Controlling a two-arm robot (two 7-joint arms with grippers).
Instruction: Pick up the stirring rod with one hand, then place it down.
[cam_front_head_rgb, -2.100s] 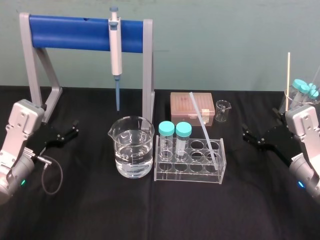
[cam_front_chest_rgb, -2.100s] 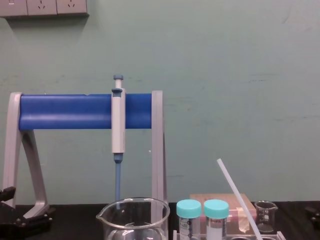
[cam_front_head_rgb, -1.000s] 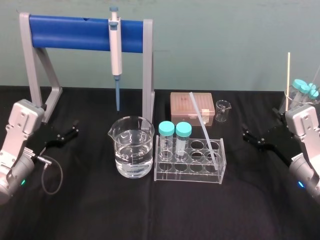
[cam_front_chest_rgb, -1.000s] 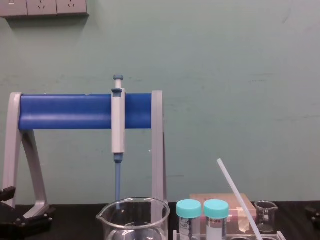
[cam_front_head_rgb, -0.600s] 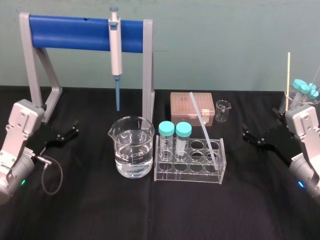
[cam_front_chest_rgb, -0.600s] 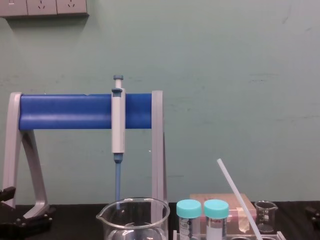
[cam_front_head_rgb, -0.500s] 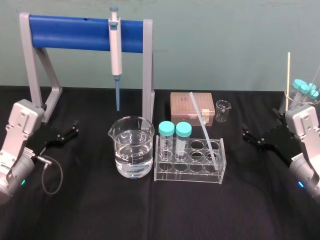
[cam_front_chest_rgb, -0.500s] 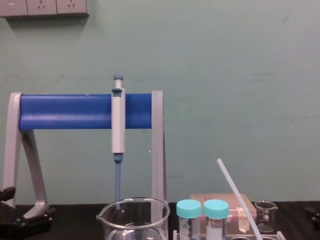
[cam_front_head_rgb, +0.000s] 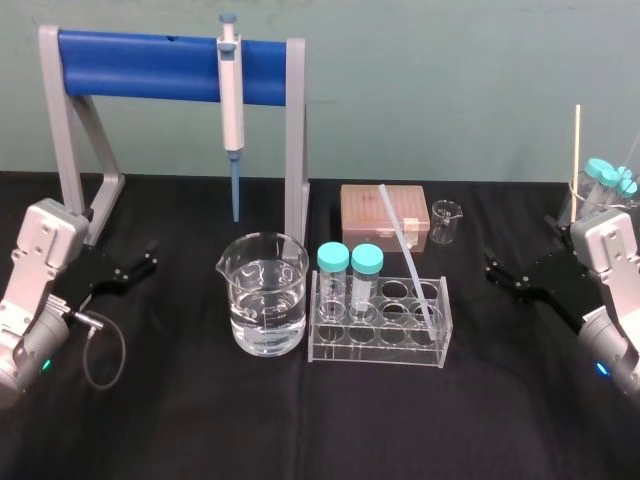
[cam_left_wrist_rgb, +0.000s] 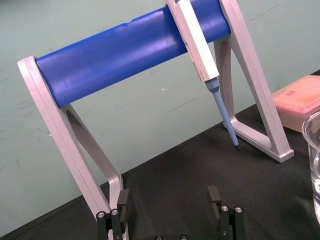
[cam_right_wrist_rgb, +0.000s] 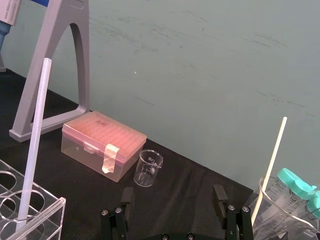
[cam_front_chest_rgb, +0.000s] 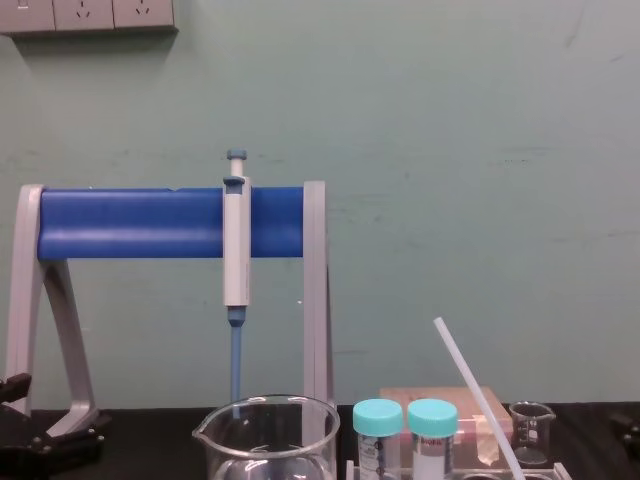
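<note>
Head view: we are seeing the stirring rod (cam_front_head_rgb: 408, 255) leaning in the rack (cam_front_head_rgb: 378, 335) at centre, left gripper (cam_front_head_rgb: 148, 256) far left, right gripper (cam_front_head_rgb: 492, 266) far right. Wrist views: both are gaping, empty. Chest view: rod lower right. We are judging pickup and placing both undone.

**Wrist views.** The left gripper (cam_left_wrist_rgb: 169, 200) and the right gripper (cam_right_wrist_rgb: 173, 197) are cropped just below their fingers. The flask of capped tubes (cam_right_wrist_rgb: 287, 212), just beside the right gripper, runs out of frame. So does the large beaker (cam_left_wrist_rgb: 312, 150), well apart from the left gripper.

**Chest view.** The lower edge cuts off the foot of the stirring rod (cam_front_chest_rgb: 478, 398) and the two teal-capped tubes (cam_front_chest_rgb: 405, 440), which stand between the two grippers.
</note>
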